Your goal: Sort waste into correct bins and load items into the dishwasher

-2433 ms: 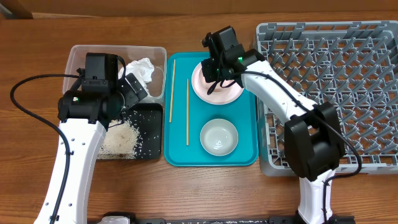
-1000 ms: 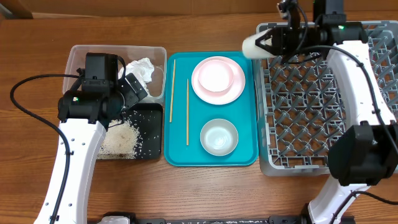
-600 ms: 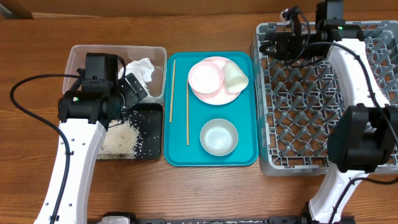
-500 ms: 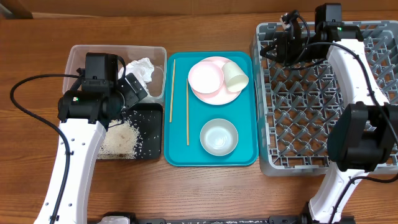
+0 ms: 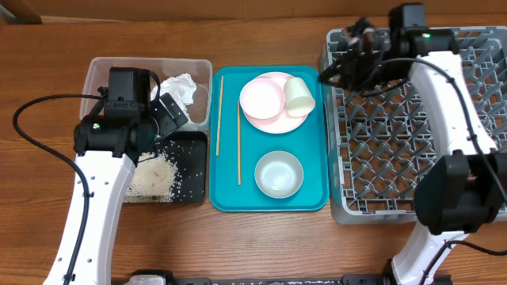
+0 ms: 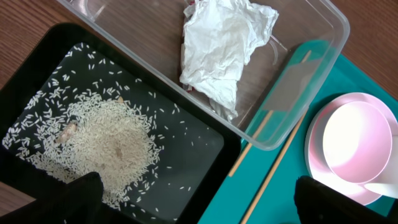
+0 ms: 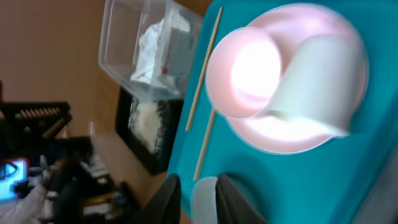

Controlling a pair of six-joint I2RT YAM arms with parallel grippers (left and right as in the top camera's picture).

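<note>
Overhead, nearest me: pale bowl [image 5: 279,174] upright on teal tray [image 5: 309,202]. Rice [image 5: 154,174] heaped in black tray [image 5: 194,170]. Left gripper [image 6: 205,208] hangs above it, fingers spread wide, empty. Chopsticks [image 5: 238,142] lie lengthwise on teal tray. Farther: plate [image 5: 277,125] carries pink bowl [image 5: 261,97] and cup [image 5: 299,96] tipped on side. Tissue [image 5: 181,87] in clear tub [image 5: 142,63]. Right gripper [image 7: 198,196] at dish rack's [image 5: 412,158] far left corner; I read jaws as slightly parted, empty, though wrist view is blurred.
</note>
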